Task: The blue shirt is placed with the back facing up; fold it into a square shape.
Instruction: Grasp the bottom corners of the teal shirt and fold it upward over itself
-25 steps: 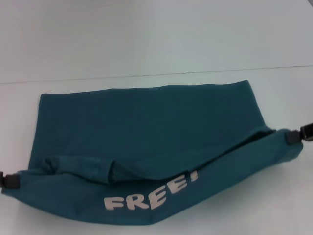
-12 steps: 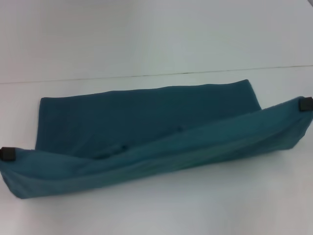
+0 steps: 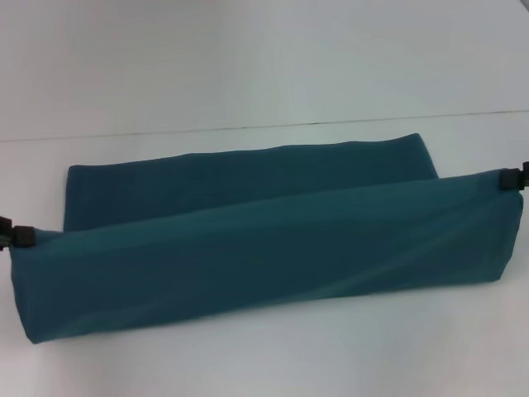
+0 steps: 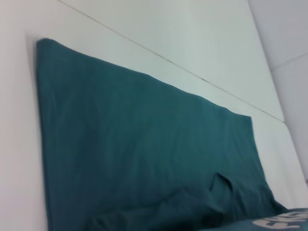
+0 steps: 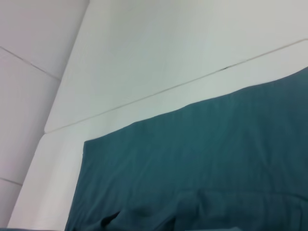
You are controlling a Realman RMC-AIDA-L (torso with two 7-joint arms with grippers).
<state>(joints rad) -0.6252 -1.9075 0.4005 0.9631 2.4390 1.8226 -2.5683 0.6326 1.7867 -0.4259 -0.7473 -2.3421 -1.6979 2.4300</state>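
The blue shirt lies across the white table, its far half flat and its near half lifted into a taut panel facing me. My left gripper is shut on the panel's upper left corner. My right gripper is shut on the upper right corner, slightly higher and farther back. The left wrist view shows the blue shirt lying flat, with a wrinkled fold and a bit of white lettering on its underside. In the right wrist view the blue shirt is flat, with a small crease near the held edge.
The white table carries nothing else. A thin seam runs across it just behind the shirt's far edge. A strip of table shows in front of the hanging fold.
Both grippers have moved and carried the near edge towards the far side. The lifted panel is taller and tauter, and the white lettering no longer shows from the head.
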